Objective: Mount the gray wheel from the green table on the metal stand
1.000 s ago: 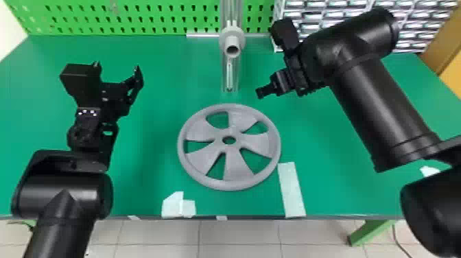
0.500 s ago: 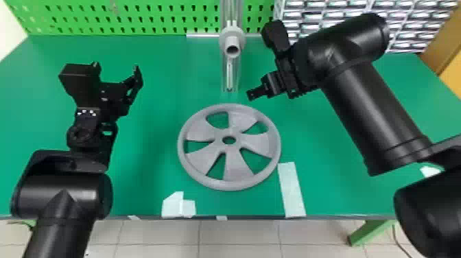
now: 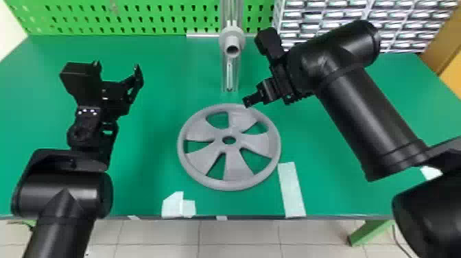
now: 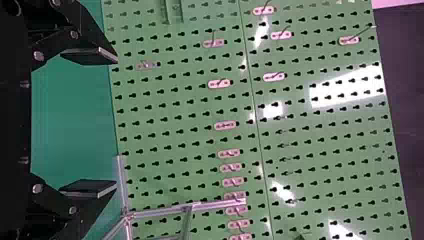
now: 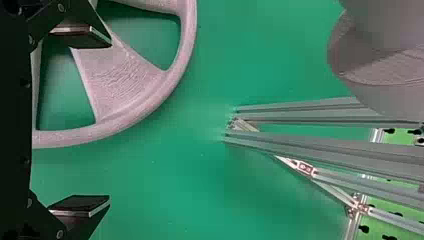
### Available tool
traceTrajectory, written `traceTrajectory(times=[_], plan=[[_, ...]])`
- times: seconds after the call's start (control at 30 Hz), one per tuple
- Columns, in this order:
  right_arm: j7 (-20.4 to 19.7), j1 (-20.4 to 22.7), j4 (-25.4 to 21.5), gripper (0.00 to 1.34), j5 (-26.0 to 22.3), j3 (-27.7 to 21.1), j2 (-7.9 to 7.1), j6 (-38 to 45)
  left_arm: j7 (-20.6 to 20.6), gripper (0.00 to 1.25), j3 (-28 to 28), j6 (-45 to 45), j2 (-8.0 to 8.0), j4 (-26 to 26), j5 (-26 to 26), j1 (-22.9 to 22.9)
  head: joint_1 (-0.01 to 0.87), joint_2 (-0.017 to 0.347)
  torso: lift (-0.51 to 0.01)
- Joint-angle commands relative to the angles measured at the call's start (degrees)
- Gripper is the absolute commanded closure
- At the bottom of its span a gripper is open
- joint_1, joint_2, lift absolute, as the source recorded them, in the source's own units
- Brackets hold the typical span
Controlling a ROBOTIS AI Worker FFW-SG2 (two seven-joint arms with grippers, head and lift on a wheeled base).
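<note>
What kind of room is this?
Maybe a workshop or robot lab: there's a green pegboard, a wall of little drawers, and a metal stand on the green table.

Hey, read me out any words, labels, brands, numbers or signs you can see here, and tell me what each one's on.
No text can be read.
Rack of small drawers behind the table: any marks are too small to make out.
Gray wheel: no lettering shows.
White strip by the wheel: no writing shows.
</note>
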Motion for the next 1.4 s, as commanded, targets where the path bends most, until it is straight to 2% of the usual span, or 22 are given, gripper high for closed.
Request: traceTrajectory(times=[0.0,0.73,1.37], plan=[[0.00,0.28,0.27,0.19,0.30,0.00,-0.12,0.00,0.00,0.37,0.00,-0.05,0.00,0.00,0.06,0.00,0.867,0.052,-0.100],[0.00,0.54,3.26,0.19,0.48,0.80,-0.38,0.00,0.00,0.37,-0.17,-0.05,0.00,0.00,-0.03,-0.27,0.867,0.052,-0.100],[0.00,0.72,5.72,0.20,1.18,-0.43,-0.38,-0.53,0.00,0.37,-0.17,-0.05,0.00,0.00,-0.03,-0.35,0.867,0.052,-0.100]])
